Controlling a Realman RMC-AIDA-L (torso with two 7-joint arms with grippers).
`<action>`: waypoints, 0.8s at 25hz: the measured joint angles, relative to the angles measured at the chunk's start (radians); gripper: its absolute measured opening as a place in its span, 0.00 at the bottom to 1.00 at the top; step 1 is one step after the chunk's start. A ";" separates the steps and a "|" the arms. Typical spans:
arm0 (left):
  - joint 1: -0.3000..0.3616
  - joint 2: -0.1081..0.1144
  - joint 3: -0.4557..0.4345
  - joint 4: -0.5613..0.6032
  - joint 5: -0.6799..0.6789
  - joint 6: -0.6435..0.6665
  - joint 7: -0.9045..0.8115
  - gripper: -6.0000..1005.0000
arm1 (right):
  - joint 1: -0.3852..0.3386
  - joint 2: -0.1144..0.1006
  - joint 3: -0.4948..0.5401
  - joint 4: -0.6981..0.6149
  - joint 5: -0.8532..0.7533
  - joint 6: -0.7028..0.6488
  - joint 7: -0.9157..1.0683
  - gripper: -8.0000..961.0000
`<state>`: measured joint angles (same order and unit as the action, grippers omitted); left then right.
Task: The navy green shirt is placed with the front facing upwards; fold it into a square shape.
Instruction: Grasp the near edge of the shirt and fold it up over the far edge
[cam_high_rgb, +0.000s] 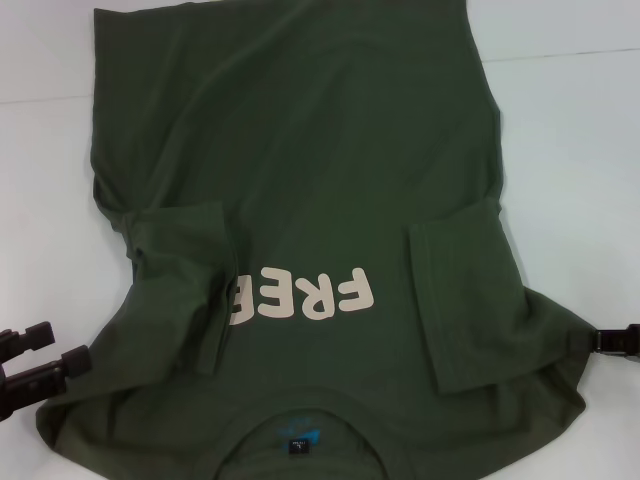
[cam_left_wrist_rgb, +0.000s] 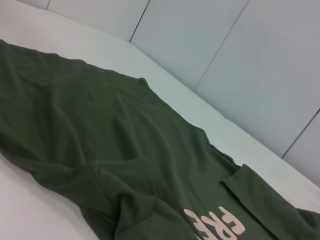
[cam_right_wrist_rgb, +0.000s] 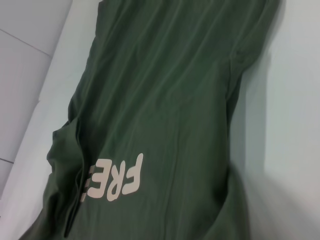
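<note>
Two sleeves of the navy green shirt (cam_high_rgb: 300, 200) lie folded inward; it rests front-up on the white desk (cam_high_rgb: 580, 130), long axis running away from the robot. Left claw (cam_high_rgb: 35, 365), jaws apart and empty, sits beside the near shoulder. Right claw (cam_high_rgb: 612, 340) pinches the opposite shoulder edge, jaws closed.

White bench and pale panelled wall, nothing more around me.

My work lies on a plain white bench (cam_high_rgb: 570, 150), bare surface showing on both sides and beyond. Behind the bench, my left wrist view shows a pale grey wall (cam_left_wrist_rgb: 240, 55) split into panels by thin dark seams running slantwise; my right wrist view catches the same wall (cam_right_wrist_rgb: 25, 60) along the bench's far edge.
</note>
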<state>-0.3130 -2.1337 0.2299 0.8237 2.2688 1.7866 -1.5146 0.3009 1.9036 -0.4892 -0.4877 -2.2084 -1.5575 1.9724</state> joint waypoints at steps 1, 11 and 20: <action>0.000 0.000 -0.001 0.000 0.000 0.000 0.000 0.87 | 0.000 0.000 0.003 0.000 0.001 -0.004 -0.002 0.02; 0.005 0.021 -0.010 0.029 0.051 0.000 -0.024 0.87 | 0.009 0.000 0.024 0.000 0.004 -0.024 -0.009 0.02; -0.008 0.031 -0.020 0.038 0.171 -0.028 -0.063 0.87 | 0.009 0.002 0.038 0.000 0.005 -0.021 -0.008 0.02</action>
<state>-0.3207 -2.1024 0.2101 0.8618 2.4396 1.7582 -1.5778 0.3098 1.9052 -0.4510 -0.4877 -2.2029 -1.5788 1.9647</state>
